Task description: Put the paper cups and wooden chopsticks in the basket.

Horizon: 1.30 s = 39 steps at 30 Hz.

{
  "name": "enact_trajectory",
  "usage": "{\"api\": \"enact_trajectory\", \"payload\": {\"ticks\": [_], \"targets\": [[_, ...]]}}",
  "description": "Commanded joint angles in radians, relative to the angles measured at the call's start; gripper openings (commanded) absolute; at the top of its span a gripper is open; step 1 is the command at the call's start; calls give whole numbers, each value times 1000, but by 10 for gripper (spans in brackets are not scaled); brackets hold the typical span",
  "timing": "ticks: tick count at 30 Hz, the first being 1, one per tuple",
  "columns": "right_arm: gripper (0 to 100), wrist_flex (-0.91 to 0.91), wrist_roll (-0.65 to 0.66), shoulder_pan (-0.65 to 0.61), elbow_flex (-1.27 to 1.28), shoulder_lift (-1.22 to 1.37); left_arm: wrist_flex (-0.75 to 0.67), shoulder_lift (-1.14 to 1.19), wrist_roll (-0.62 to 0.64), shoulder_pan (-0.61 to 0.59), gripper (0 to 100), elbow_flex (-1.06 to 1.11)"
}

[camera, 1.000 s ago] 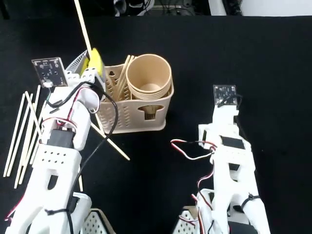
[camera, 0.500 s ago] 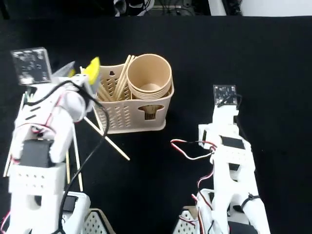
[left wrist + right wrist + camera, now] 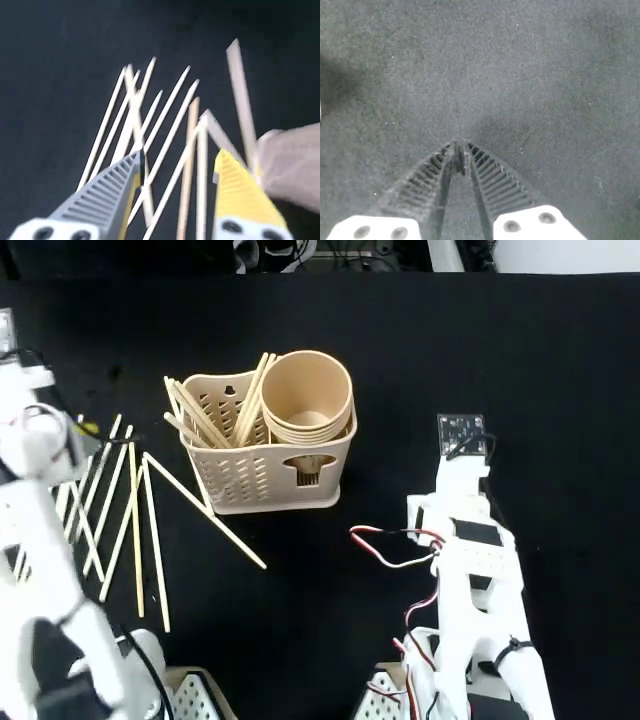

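Observation:
A beige plastic basket (image 3: 262, 472) stands left of the table's middle. It holds stacked paper cups (image 3: 306, 398) and several wooden chopsticks (image 3: 197, 415) that lean out over its rim. More loose chopsticks (image 3: 128, 508) lie fanned on the black cloth to its left, and one long chopstick (image 3: 208, 513) runs slanted past the basket's front corner. My left arm (image 3: 35, 445) is at the table's left edge. Its gripper (image 3: 180, 155) hangs open and empty above the loose chopsticks (image 3: 165, 130). My right gripper (image 3: 458, 150) is shut with nothing in it, over bare cloth to the right of the basket.
The right arm (image 3: 468, 540) stretches along the table's right half with red and white wires beside it. A corner of the basket (image 3: 292, 165) shows beside the yellow finger (image 3: 237, 192). Black cloth (image 3: 420, 350) covers the table.
My left arm has swung left, away from the basket and out over the loose chopsticks. The chopstick it held upright is gone from its gripper. The right arm has not moved.

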Motion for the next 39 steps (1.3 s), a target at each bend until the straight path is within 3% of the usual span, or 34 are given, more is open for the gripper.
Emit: {"api": "enact_trajectory", "payload": {"ticks": [1, 6, 15, 21, 23, 30, 35, 39], "targets": [[12, -12, -5, -8, -7, -4, 5, 147, -80, -117, 238, -50], [12, -12, -5, -11, -7, -4, 3, 396, -178, -182, 238, -93], [12, -12, -5, -11, -5, -4, -130, 798, -288, -159, 234, -162], [12, -12, -5, -11, -5, -4, -239, 919, -345, -133, 73, -159], [12, -12, -5, -11, -5, -4, -238, 924, -344, -130, 23, -160], [12, -12, -5, -12, -5, -4, -164, 852, -338, -101, 28, -157], [12, -12, -5, -12, -5, -4, -74, 643, -336, -54, 28, -119], [12, -12, -5, -12, -5, -4, -81, 399, -336, -39, 28, -16]]}}
